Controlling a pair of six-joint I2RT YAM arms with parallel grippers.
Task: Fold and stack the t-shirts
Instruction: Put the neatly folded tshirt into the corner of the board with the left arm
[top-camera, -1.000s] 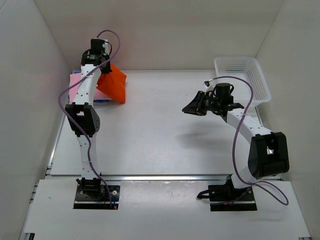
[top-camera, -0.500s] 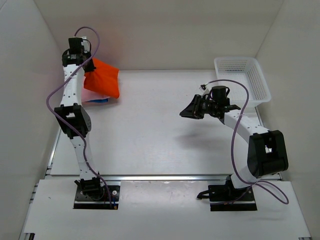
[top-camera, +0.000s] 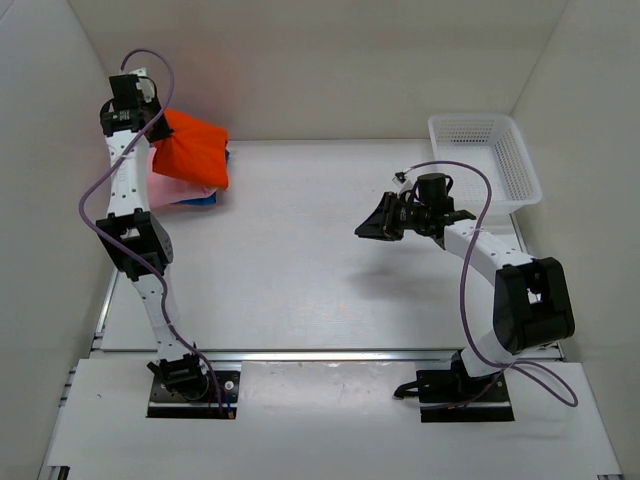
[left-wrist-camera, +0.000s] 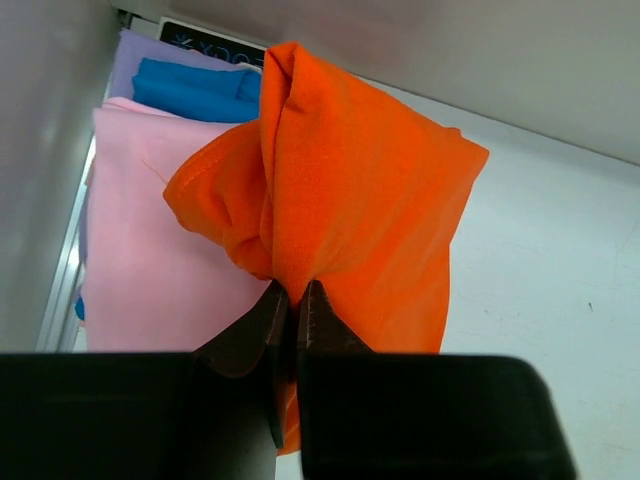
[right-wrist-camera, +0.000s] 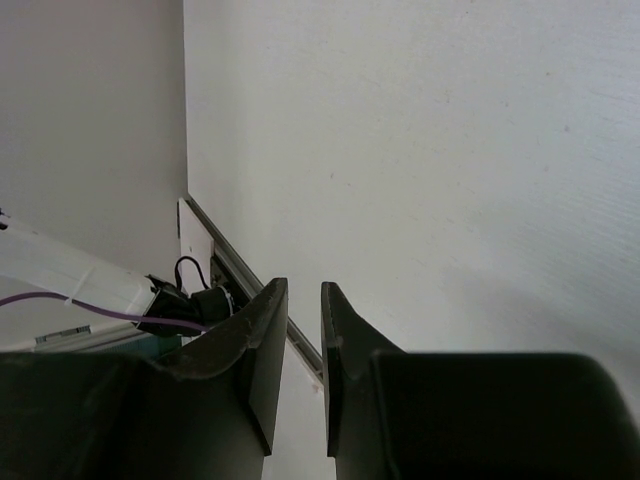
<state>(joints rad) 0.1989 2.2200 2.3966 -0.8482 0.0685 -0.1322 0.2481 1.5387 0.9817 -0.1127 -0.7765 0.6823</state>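
Note:
My left gripper (top-camera: 150, 128) (left-wrist-camera: 292, 290) is shut on a bunched fold of the bright orange-red t-shirt (top-camera: 195, 148) (left-wrist-camera: 350, 190). It holds the shirt up at the far left corner, over the folded light pink t-shirt (top-camera: 172, 190) (left-wrist-camera: 150, 230). The folded blue t-shirt (top-camera: 207, 200) (left-wrist-camera: 195, 88) lies under the pink one, only its edges showing. My right gripper (top-camera: 368, 228) (right-wrist-camera: 298, 290) hovers above the table right of centre. It is empty, with a narrow gap between its jaws.
A white mesh basket (top-camera: 485, 155) stands at the far right corner. The left wall is close to my left arm. A lavender cloth edge (left-wrist-camera: 130, 60) shows beneath the blue shirt. The table rail and my left arm's base (right-wrist-camera: 190, 300) show in the right wrist view.
My left gripper has carried the orange-red shirt left and toward the back corner, over the pink and blue stack. My right gripper has drifted slightly left.

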